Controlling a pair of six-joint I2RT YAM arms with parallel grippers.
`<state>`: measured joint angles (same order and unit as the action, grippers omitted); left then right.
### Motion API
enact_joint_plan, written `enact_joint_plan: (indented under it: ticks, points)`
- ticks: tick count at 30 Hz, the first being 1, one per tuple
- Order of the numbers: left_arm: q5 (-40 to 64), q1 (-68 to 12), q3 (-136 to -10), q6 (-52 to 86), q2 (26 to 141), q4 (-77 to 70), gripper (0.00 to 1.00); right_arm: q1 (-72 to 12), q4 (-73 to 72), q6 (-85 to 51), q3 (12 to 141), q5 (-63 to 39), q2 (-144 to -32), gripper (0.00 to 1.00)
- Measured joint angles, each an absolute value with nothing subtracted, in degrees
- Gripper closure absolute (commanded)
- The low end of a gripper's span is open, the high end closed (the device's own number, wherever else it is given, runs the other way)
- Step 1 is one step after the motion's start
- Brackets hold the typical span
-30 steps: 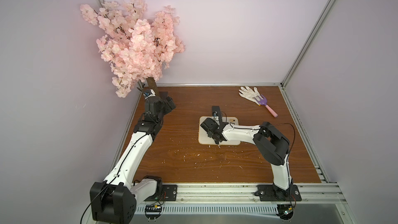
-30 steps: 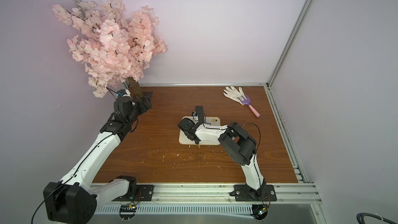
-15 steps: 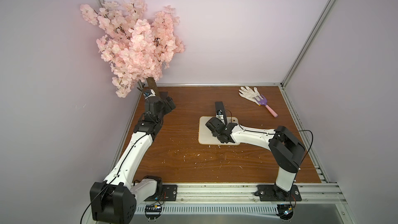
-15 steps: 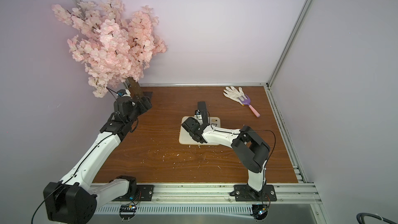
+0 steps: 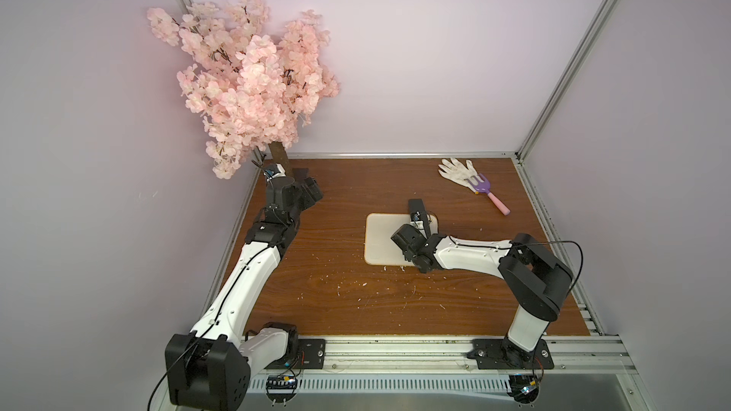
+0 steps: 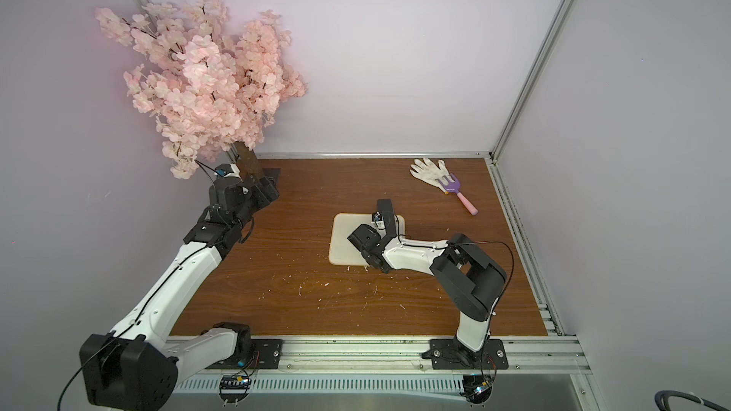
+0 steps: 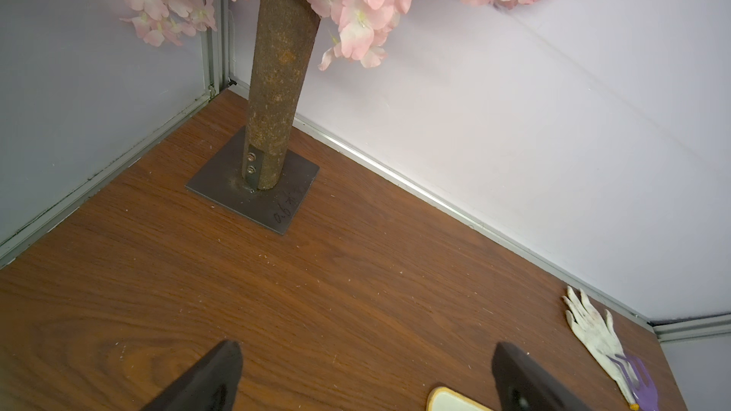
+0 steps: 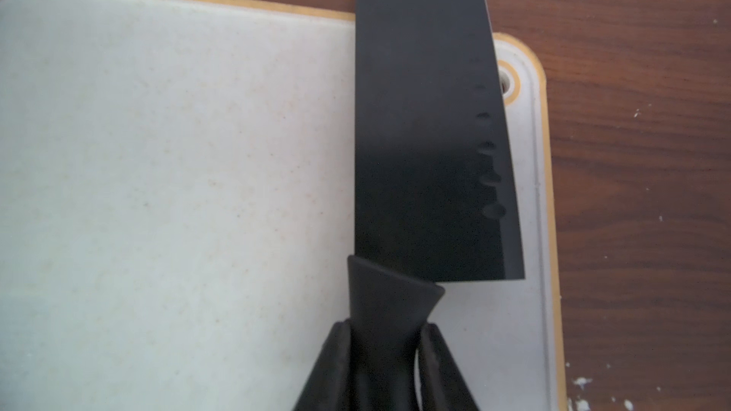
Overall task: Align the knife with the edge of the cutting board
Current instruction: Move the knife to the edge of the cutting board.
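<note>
Right gripper (image 8: pixel 385 334) pinches the black handle of the knife (image 8: pixel 427 132), one finger on each side, over the cutting board (image 8: pixel 178 191). Knife blade runs nearly parallel to the board edge on the robot's right, just inside it, partly covering the orange-ringed hole (image 8: pixel 508 83), and the tip projects past the far edge over the wooden table (image 5: pixel 336 290); contact between blade and board cannot be determined. Left gripper (image 7: pixel 368 365) hangs with fingers spread and empty near the base of the artificial cherry-blossom tree (image 7: pixel 277 73), well apart from the board.
</note>
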<state>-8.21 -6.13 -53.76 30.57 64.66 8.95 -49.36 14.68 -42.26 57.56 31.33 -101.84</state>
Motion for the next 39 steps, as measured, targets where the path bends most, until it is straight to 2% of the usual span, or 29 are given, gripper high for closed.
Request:
enact_joint_plan:
  ticks: [21, 30, 39]
  points:
    - [-8.23, -6.13, -53.76, 30.52, 64.66, 8.95, 0.00, -49.36, 5.08, -41.78, 52.42, 30.74, -101.80, 0.51]
    - [-8.80, -6.13, -53.76, 30.35, 64.66, 8.95, 0.00, -50.15, -0.30, -41.39, 46.44, 32.82, -98.74, 0.50]
    - [-9.72, -6.11, -53.76, 29.93, 64.66, 8.95, 0.00, -54.70, -1.41, -41.36, 44.93, 38.33, -98.59, 0.52]
